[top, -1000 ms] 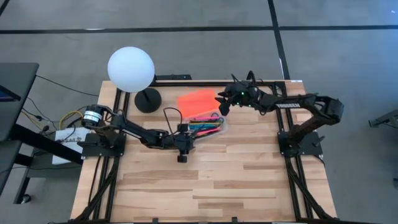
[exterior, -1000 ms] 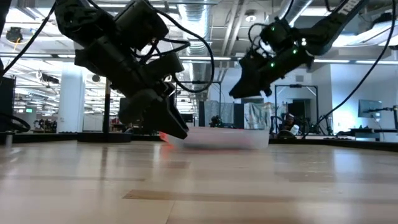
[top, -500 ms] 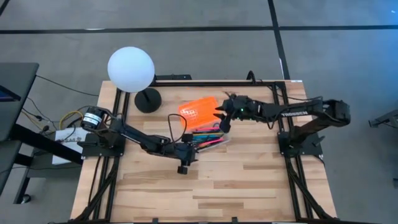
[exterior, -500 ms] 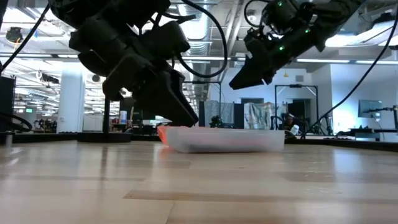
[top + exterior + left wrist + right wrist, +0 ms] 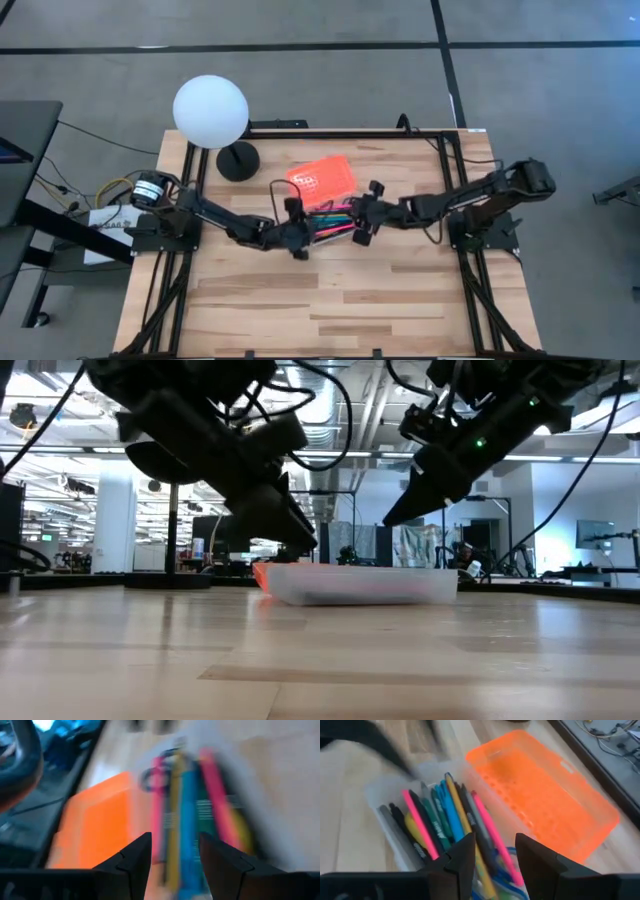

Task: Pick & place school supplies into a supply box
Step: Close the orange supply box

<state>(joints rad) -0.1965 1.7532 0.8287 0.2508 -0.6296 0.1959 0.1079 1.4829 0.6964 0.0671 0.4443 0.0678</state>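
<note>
Overhead, low and wrist views of a two-arm rig at a wooden surface [image 5: 330, 290]. The supply box [image 5: 335, 205] lies near the middle of the surface toward its far side, with its clear base [image 5: 360, 585] resting flat and its orange lid [image 5: 322, 178] swung open on the far side, lying beside the base. The school supplies [image 5: 445, 820] rest lengthwise inside the clear base: pink, blue, green, yellow, black and grey pens and markers packed side by side, with a blue loop, apparently a scissors handle, among them. The left gripper [image 5: 298, 232] hangs low at the box's left end, its jaws released and grasping nothing, fingers [image 5: 132, 857] parted and pointing along the pens. The right gripper [image 5: 363, 222] hangs at the box's right end, jaws likewise released and empty, fingers [image 5: 462, 855] parted above the near end of the pens. In the low view both grippers sit above the box without touching it. A white globe lamp [image 5: 210, 112] on a black base [image 5: 238, 160] stands at the far left corner, well apart from the box
</note>
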